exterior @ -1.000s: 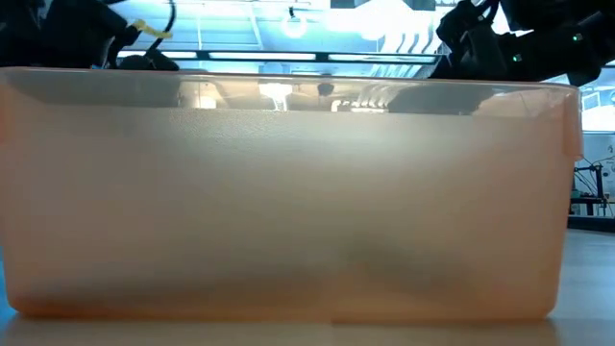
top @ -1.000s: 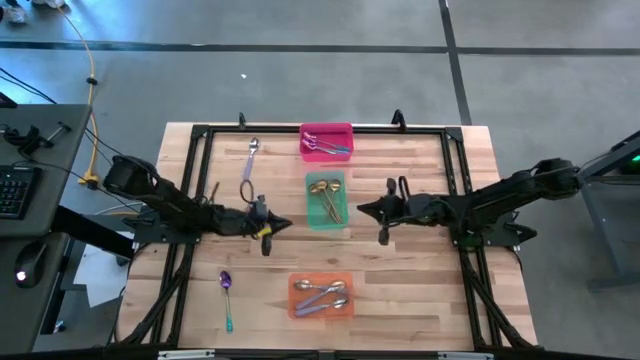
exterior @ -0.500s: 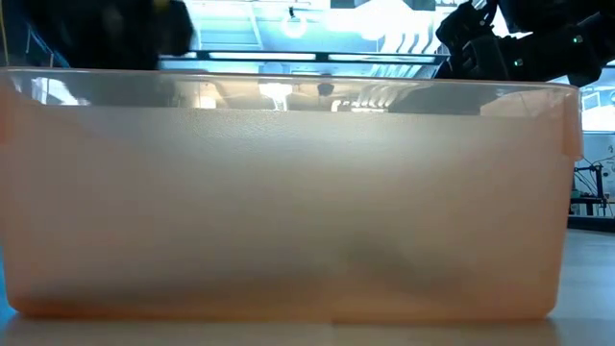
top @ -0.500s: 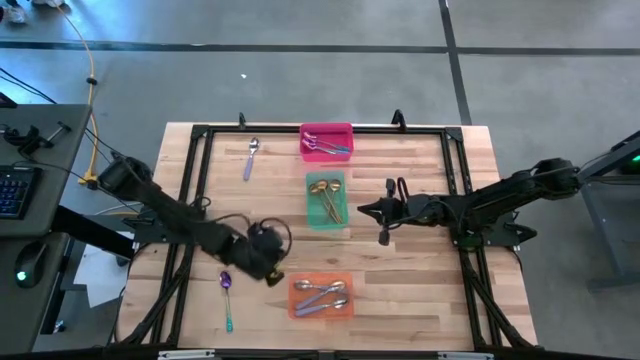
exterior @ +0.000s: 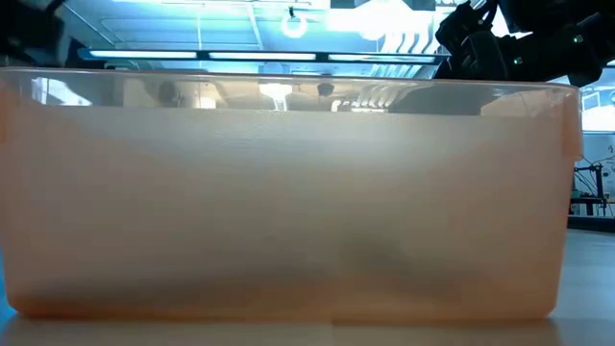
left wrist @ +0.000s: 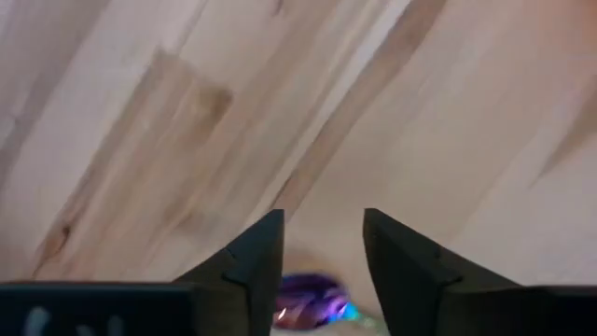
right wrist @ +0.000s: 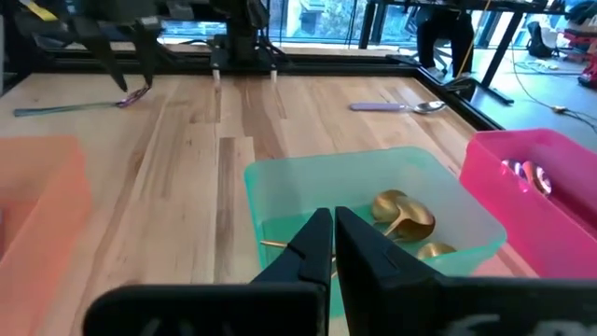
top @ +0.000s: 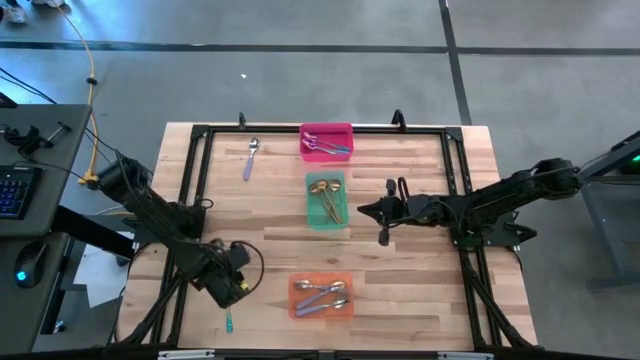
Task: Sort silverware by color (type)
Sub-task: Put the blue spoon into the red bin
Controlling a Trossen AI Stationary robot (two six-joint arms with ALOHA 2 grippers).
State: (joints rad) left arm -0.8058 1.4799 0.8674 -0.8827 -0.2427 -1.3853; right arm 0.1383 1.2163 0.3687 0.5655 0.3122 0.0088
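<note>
Iridescent purple, the spoon (left wrist: 312,306) lies on the wood left of the orange bin (top: 322,297), with the left gripper (left wrist: 322,252) just above it, jaws spread around its bowl. I think it should descend straight and close on the neck. The wrist view shows this bowl; from above the arm covers it. The right gripper (top: 383,222), right of the green bin (top: 327,203), waits with jaws pressed together.

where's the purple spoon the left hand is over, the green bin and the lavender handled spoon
purple spoon (left wrist: 308,306), left wrist view, its bowl
green bin (top: 313,219), high view, its lower left corner
lavender handled spoon (top: 248,166), high view, its handle
</note>
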